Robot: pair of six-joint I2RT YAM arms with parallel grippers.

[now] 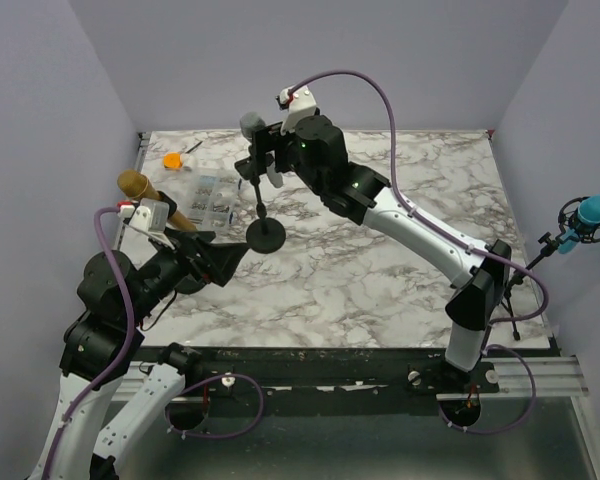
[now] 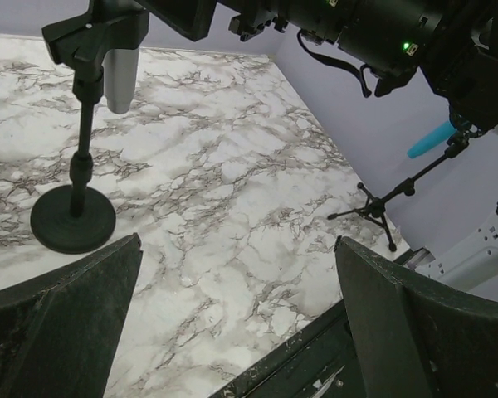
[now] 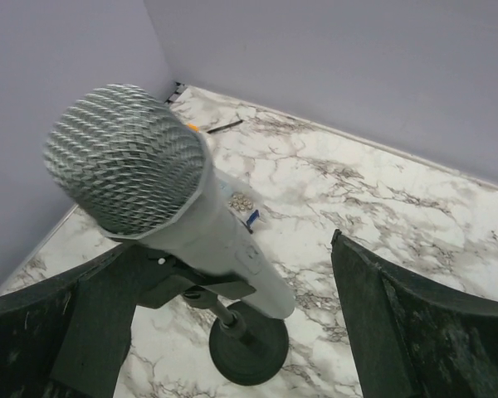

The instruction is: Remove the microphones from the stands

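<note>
A grey microphone (image 1: 252,125) with a mesh head sits tilted in the clip of a black stand (image 1: 267,236) with a round base, at the middle left of the marble table. My right gripper (image 1: 264,152) is open and straddles the microphone. In the right wrist view the microphone (image 3: 162,195) lies between the fingers (image 3: 415,327), close to the left one and touching neither, above the stand base (image 3: 249,347). My left gripper (image 1: 218,258) is open and empty, high and just left of the base. The left wrist view shows the stand (image 2: 73,220) and the microphone's lower end (image 2: 121,79).
A clear plastic box (image 1: 208,196), a brown microphone (image 1: 138,184), an orange object (image 1: 172,159) and a black pen (image 1: 193,147) are at the back left. A blue microphone (image 1: 590,215) on a tripod (image 2: 373,211) stands at the table's right edge.
</note>
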